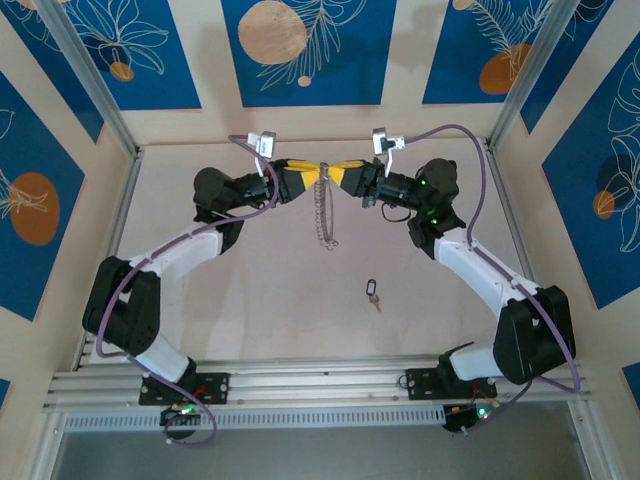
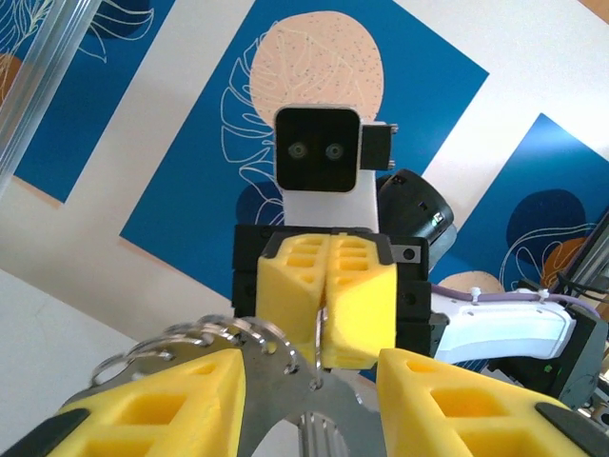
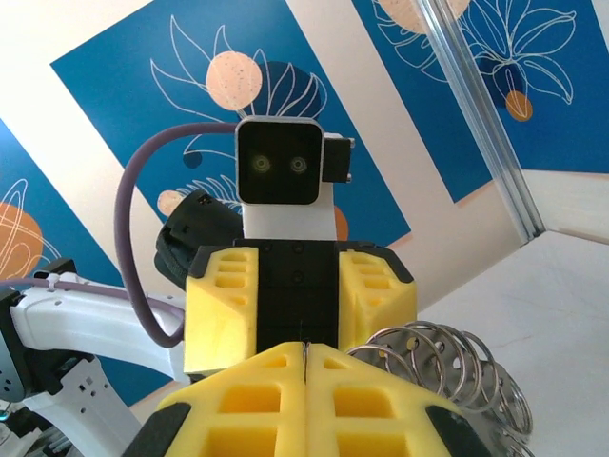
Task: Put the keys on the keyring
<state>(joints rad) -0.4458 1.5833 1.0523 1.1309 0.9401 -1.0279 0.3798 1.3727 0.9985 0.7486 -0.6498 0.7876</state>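
Top external: my left gripper meets its partner nose to nose above the far half of the pale table. Left wrist view: its yellow foam fingers are partly open, with ring coils lying between them, unpinched. The silvery-grey coiled metal keyring dangles from the meeting point. My right gripper is pinched closed on the ring's top wire, pads together. The small dark oblong key, pale at its centre, lies flat on the table, right of the ring and apart from it.
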